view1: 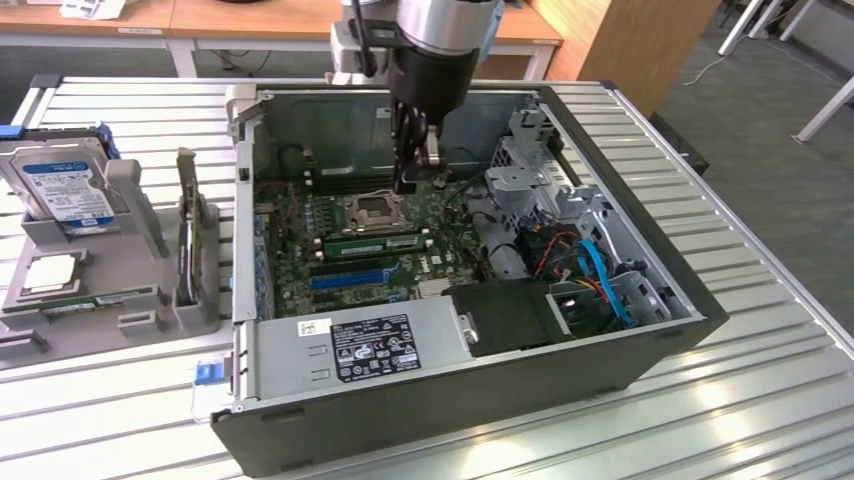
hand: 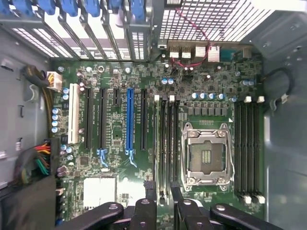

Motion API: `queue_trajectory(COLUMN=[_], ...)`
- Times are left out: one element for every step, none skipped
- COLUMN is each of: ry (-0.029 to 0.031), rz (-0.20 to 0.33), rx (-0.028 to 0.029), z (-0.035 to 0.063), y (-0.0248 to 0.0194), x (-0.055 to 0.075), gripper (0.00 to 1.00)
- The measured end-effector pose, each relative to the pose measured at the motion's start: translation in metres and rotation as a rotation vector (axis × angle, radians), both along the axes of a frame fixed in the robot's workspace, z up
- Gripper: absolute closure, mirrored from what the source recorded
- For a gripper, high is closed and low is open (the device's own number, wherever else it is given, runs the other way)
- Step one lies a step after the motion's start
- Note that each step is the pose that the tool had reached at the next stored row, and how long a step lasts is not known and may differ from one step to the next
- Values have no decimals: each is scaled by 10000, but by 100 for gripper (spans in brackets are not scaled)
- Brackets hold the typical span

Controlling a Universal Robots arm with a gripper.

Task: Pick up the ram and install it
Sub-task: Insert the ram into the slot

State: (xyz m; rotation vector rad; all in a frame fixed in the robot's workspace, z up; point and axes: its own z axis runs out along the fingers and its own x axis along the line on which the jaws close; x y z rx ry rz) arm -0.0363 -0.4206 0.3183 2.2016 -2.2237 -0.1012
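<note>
A long green ram stick [view1: 378,243] stands on edge in a memory slot just in front of the CPU socket [view1: 374,210] inside the open computer case [view1: 641,330]. My gripper [view1: 416,175] hangs inside the case, well above the motherboard and over that spot. In the wrist view its black fingertips [hand: 144,211] stand apart on either side of the slot pair [hand: 168,143] next to the socket [hand: 207,155]. My gripper [hand: 164,213] is open with nothing between the fingers. Another thin green board edge [view1: 96,299] lies in the grey holder outside the case.
The grey holder [view1: 134,325] on the exterior view's left carries a blue-labelled hard drive [view1: 60,185], a processor chip [view1: 47,272] and an upright card [view1: 187,240]. Inside the case are the power supply [view1: 360,345], drive cage [view1: 534,180] and blue cables [view1: 601,280]. Empty black slots [hand: 248,143] lie beyond the socket.
</note>
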Motion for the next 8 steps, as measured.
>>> queue_trajectory(ry=[0, 0, 0, 0, 0, 1, 0, 0], rz=[0, 0, 0, 0, 0, 0, 0, 0], rx=[0, 0, 0, -1, -1, -1, 0, -1], z=[30, 57, 84, 111, 136, 160, 183, 205], y=[0, 0, 0, 0, 0, 0, 0, 0], x=[1, 1, 2, 2, 3, 3, 3, 4], gripper=[75, 75, 75, 75, 75, 75, 75, 75])
